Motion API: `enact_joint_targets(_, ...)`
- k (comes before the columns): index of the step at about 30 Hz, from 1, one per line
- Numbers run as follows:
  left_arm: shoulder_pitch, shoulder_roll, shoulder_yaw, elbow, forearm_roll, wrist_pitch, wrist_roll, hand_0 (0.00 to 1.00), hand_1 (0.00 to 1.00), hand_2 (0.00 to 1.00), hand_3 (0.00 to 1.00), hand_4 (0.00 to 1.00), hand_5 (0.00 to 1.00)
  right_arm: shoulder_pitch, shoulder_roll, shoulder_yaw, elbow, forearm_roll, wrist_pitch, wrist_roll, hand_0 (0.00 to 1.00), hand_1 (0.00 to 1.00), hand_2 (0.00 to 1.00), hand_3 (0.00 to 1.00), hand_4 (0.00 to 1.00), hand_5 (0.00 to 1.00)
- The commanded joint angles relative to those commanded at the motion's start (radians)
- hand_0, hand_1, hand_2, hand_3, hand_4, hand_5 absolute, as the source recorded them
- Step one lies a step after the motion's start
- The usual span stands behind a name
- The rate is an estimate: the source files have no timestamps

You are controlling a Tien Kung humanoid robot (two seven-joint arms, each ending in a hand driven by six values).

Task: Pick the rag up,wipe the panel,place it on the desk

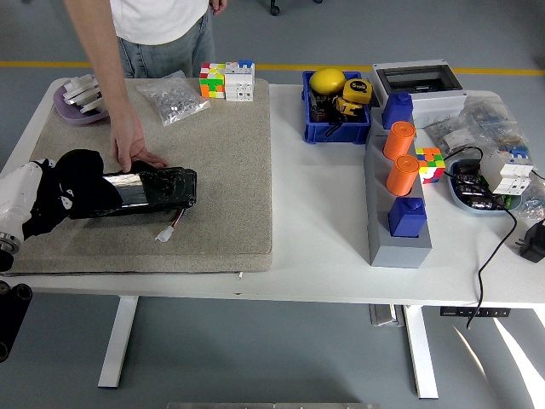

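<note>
A glossy black panel [145, 189] lies on the beige mat [221, 170] at the left of the table. A black rag [72, 183] covers the panel's left end. My left hand [34, 200] comes in from the left edge and holds the rag, pressing it on that end. A person at the far side rests a hand [136, 155] on the panel's far edge. My right hand is out of view.
A bag of small parts [174, 96], a purple dish [78, 98] and cube puzzles [227, 80] sit at the mat's far edge. A blue bin [335, 119], a grey block with orange and blue pieces [398, 204], a grey box [417, 83] and cables fill the right half.
</note>
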Motion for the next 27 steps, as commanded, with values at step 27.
enact_joint_targets(27,-0.054,-0.042,0.236,-0.026,-0.013,0.008,0.007,0.266,0.13,0.627,0.363,0.002,0.002,0.0,-0.008,-0.002,0.0,-0.007,0.004,-0.002,0.75,0.665,0.689,0.581,0.998,0.489)
